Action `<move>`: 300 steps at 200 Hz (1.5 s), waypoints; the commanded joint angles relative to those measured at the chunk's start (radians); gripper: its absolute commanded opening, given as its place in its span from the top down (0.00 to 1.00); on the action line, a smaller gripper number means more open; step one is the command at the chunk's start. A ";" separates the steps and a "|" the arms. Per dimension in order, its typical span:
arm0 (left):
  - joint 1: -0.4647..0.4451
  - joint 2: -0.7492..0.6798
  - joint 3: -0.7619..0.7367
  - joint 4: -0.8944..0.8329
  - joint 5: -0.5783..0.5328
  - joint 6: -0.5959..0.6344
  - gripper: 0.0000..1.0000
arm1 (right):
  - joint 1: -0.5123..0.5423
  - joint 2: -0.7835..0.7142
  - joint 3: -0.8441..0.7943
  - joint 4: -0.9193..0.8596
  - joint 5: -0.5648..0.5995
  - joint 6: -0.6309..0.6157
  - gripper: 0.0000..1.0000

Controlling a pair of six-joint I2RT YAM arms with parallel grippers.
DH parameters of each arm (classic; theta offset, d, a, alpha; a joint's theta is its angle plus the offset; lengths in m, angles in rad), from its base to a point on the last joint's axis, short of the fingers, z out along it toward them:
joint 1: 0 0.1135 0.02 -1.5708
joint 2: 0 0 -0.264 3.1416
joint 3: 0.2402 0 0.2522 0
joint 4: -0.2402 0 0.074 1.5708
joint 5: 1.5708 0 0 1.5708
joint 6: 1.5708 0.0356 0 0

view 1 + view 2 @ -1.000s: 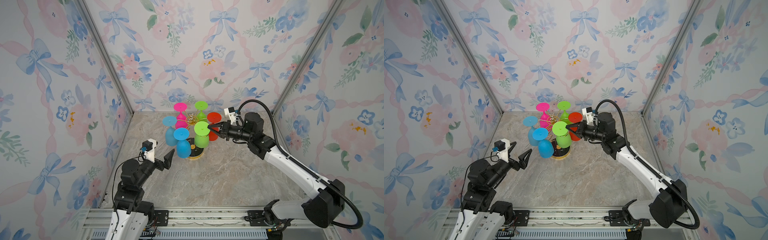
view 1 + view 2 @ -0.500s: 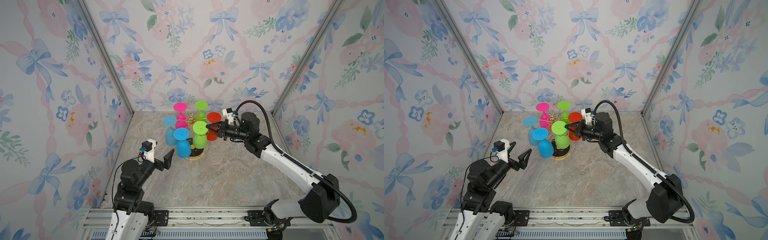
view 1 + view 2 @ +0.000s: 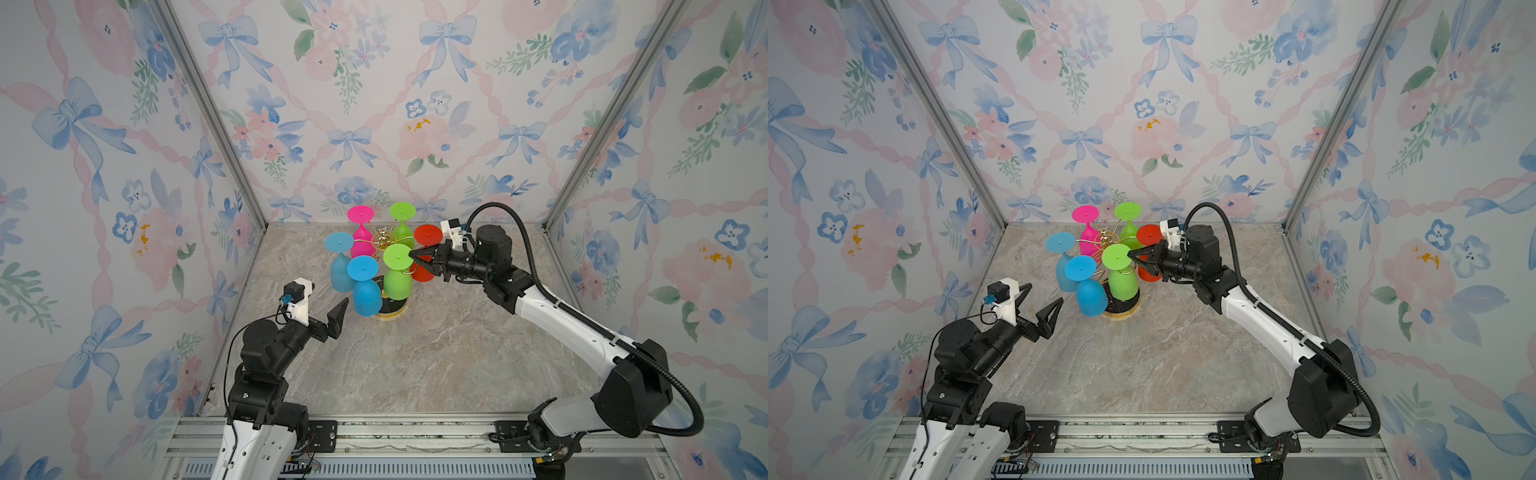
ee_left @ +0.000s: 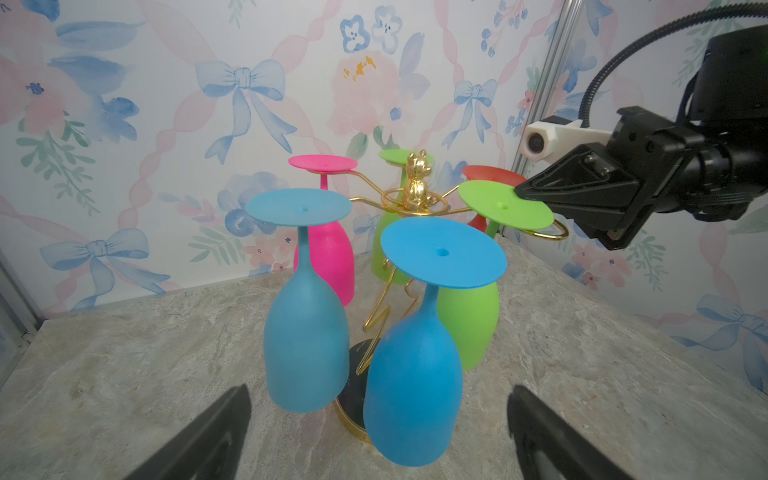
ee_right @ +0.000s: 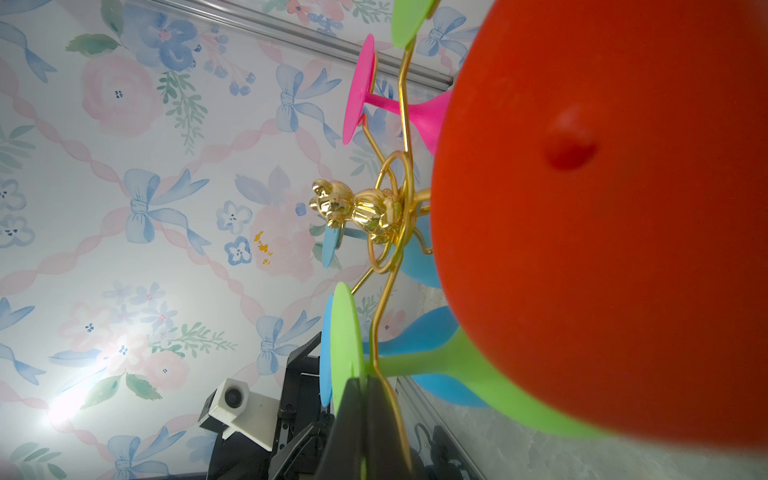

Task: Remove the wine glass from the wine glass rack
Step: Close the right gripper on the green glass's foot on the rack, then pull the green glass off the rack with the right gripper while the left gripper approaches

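Observation:
The wine glass rack is gold wire on a round black base. Several coloured glasses hang upside down from it. My right gripper is shut on the rim of the near green wine glass's foot. That foot tilts just above its gold ring arm, and its stem is still inside the arm. My left gripper is open well above the table in front of the nearest blue glass, holding nothing.
A red glass hangs right beside my right wrist and fills much of its view. Pink, a second green and a second blue glass hang round the back and left. Flowered walls close three sides.
My right gripper has shifted slightly left toward the rack's centre with the green glass's foot in it. The left arm has not moved.

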 commanded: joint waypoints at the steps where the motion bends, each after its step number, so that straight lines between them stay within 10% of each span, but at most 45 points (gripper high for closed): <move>1: -0.002 -0.013 -0.011 0.025 -0.013 -0.005 0.02 | 0.021 0.009 0.044 0.013 0.001 -0.012 1.00; 300: -0.003 -0.006 0.013 0.012 0.025 -0.076 0.02 | 0.103 -0.227 0.144 -0.619 0.118 -0.563 1.00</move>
